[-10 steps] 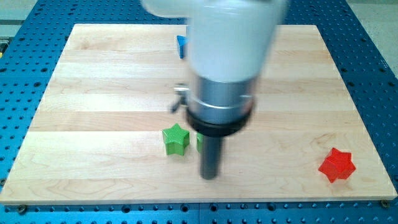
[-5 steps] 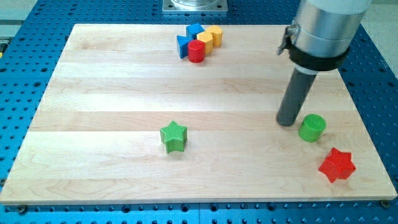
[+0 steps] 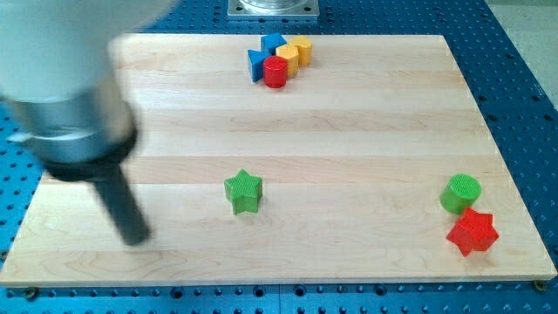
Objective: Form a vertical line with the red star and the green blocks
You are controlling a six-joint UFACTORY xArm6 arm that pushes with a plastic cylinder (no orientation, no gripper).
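Green star (image 3: 243, 191) mid-board, my tip (image 3: 135, 240) well to its left, bare rod, no pincer fitted, green cylinder (image 3: 459, 193) far right, touching red star (image 3: 472, 231) below it

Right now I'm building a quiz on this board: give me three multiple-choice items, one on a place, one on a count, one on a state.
1. Where is my tip?
A. to the view's left of the green star
B. above the red star
C. among the top cluster

2. How many green blocks show?
A. one
B. two
C. three

3. The green cylinder and the red star are:
A. far apart
B. stacked
C. close together, cylinder just above

Answers: 1 A, the rod ends lower left of the green star. 2 B, star and cylinder. 3 C, they nearly touch.
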